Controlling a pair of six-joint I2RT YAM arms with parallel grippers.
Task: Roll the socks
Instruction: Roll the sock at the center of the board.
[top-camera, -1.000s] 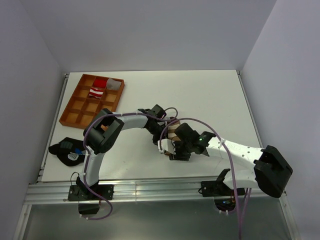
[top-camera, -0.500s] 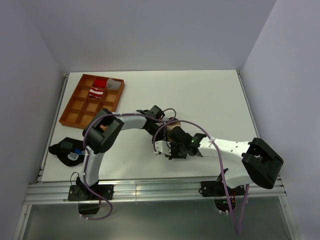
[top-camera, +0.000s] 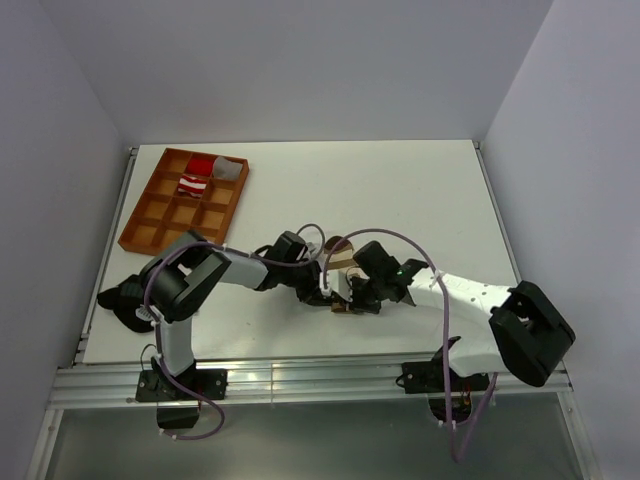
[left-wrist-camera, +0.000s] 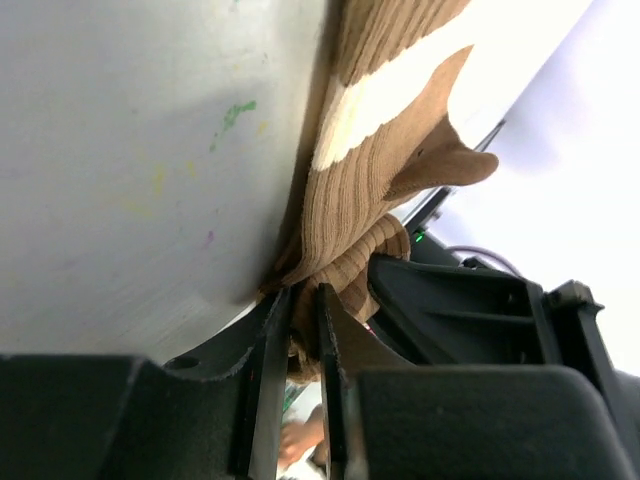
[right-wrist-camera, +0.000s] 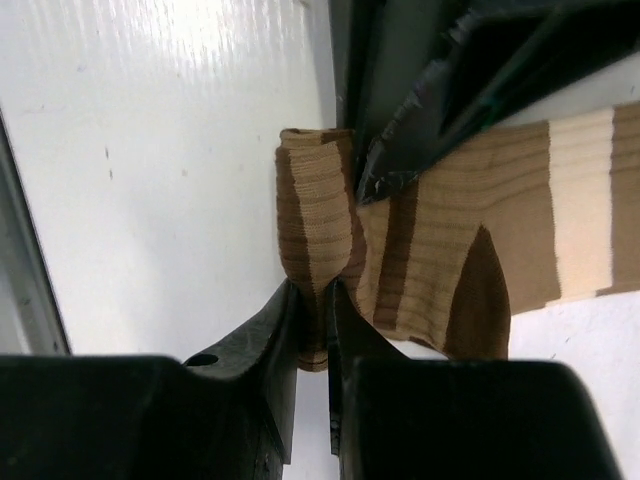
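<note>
Fabric fills part of both wrist views. The right wrist camera shows the right gripper (right-wrist-camera: 312, 320) closed tight on a folded-over end of the brown-and-tan sock (right-wrist-camera: 440, 260), with the rest of the sock lying flat on the white table (right-wrist-camera: 150, 150). The left arm's black fingers touch the sock just above that fold.

The left wrist camera shows the left gripper (left-wrist-camera: 300, 320) only a narrow slot apart, with ribbed brown cloth in the slot. I cannot tell whether it presses the cloth.

Only the top view shows the wider layout. Both arms meet low at the middle of the table, not far from its near edge. The red-and-white sock (top-camera: 195, 183) lies in a back compartment of the orange tray (top-camera: 150, 225), well apart at the back left. Bare tabletop spreads behind and to the right.
</note>
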